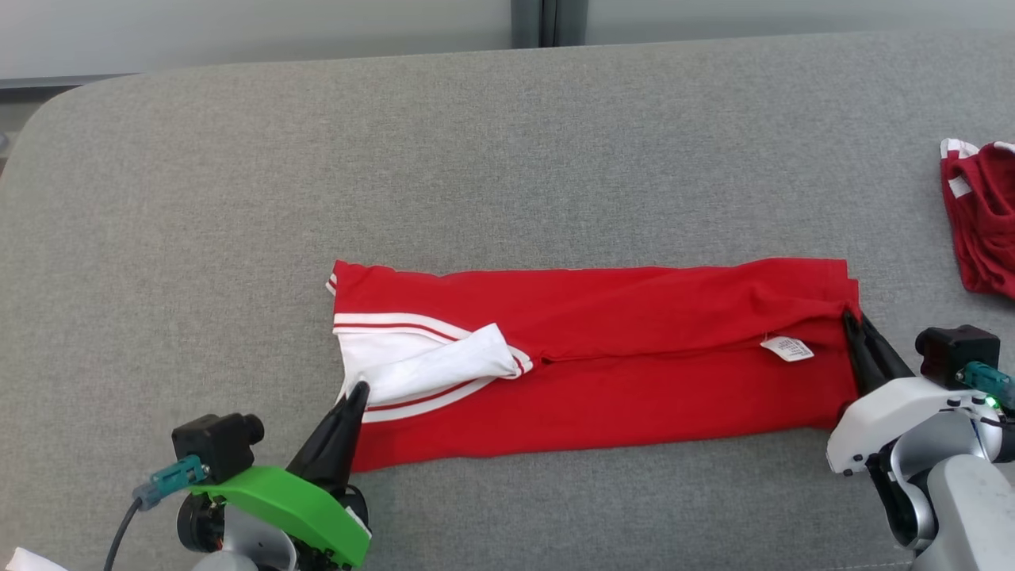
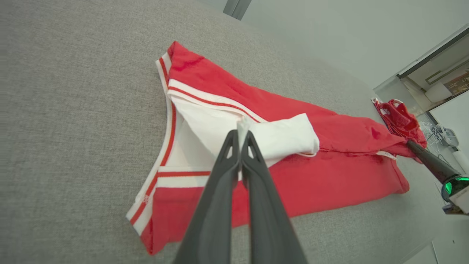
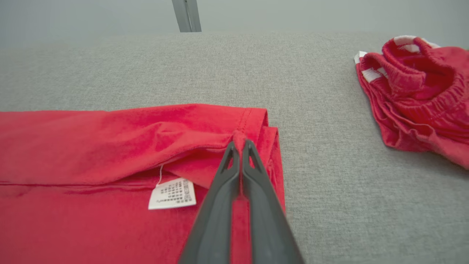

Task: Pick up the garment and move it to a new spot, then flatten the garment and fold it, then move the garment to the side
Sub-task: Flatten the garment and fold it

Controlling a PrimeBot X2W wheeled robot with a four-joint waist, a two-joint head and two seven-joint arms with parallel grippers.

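A long red jersey garment (image 1: 603, 373), soft and matt, is laid as a narrow band across the near middle of a grey, coarsely woven upholstered surface (image 1: 476, 159). Its long sides are folded inward and meet along a lengthwise line. At its left end a white panel edged with red and white stripes is exposed, and a rounded white flap (image 1: 444, 361) is turned over onto the red cloth. A small white printed care label (image 1: 787, 348) lies on the cloth near the right end.

The left gripper (image 1: 361, 390), with long dark tapered fingers on a green housing, is placed at the garment's left end. Its fingers are pressed together and a ridge of white cloth is pinched between the tips. The right gripper (image 1: 850, 319), dark-fingered on a white housing, is placed at the stitched hem of the right end. Its fingers are closed too, with a small fold of red hem nipped between them.

A second, crumpled red garment with white patches and a gathered waistband (image 1: 983, 214) lies at the surface's right side, well apart from the folded one. A broad stretch of grey weave is left open beyond the far edge, up to the rounded back corner, and a narrower strip along the near edge.
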